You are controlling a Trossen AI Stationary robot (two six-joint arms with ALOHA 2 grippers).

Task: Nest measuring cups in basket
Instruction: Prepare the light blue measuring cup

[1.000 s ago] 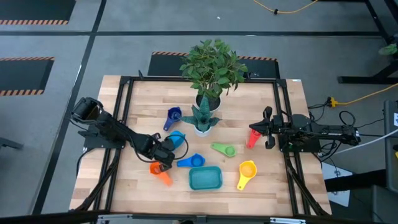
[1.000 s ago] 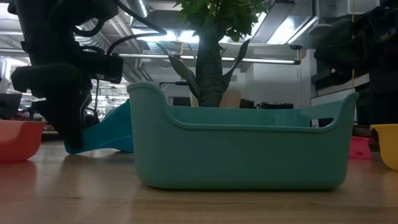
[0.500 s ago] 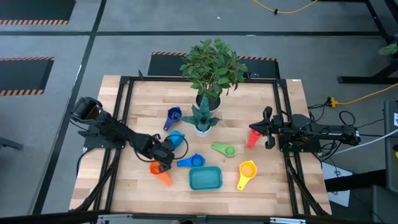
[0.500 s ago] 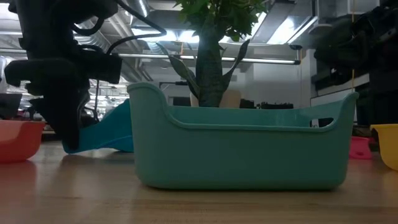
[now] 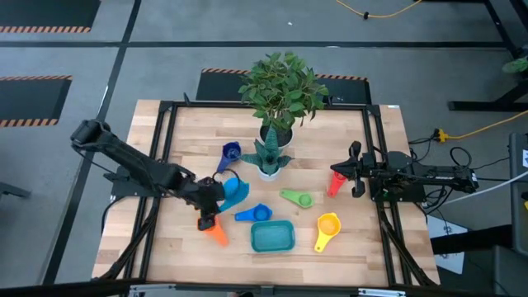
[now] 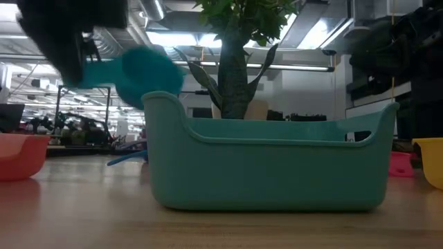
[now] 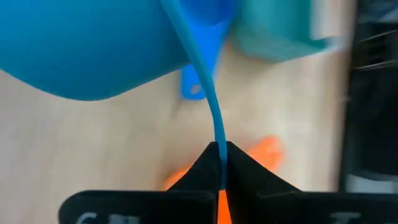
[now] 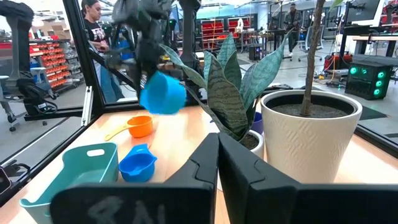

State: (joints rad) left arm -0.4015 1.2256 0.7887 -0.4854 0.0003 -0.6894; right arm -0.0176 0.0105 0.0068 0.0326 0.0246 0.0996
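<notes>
On the wooden table (image 5: 346, 132), the left gripper (image 5: 212, 196) pinches the light blue measuring cup (image 5: 234, 190) by its thin handle, aloft just short of the teal basket (image 5: 272, 237); that edge hold, probably slight, could let it swivel or drop; earlier it sat on the wood; the right gripper (image 5: 340, 173) waits closed.

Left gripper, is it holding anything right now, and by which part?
Yes. The left gripper is shut on the light blue cup, pinching its flat handle, with the cup lifted off the table.

Bright overhead light; lifted cup (image 6: 142, 72) motion-blurred, left wrist view soft
</notes>
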